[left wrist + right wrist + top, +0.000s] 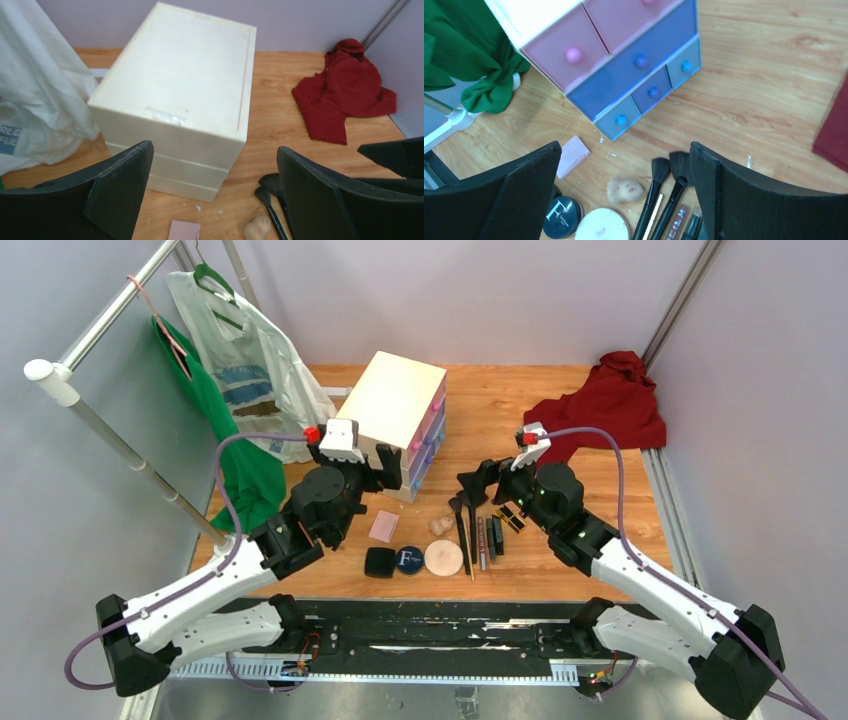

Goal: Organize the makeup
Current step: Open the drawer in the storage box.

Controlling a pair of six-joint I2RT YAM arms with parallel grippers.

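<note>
Gaping wide, matte black left gripper [214,149] and right gripper [624,145] high above table.

Centre-rear of table [480,400]: drawer chest [395,400]. In front of it, row near front edge, left to right: square compact [379,562], lettered round compact [408,560], round puff [443,558], brushes [461,530], pencils [483,543], lipstick [512,518]. Between chest and row: flat square [384,526], sponge [440,525]. Rear right: crumpled cloth [605,405]. Rear left, beside chest: hanging bag [240,350].

Both my arms reach forward with elbows bent; my left claw [380,476] and my right claw [476,485] hang wide open (nothing between the fingers), angled inward toward each other.
</note>
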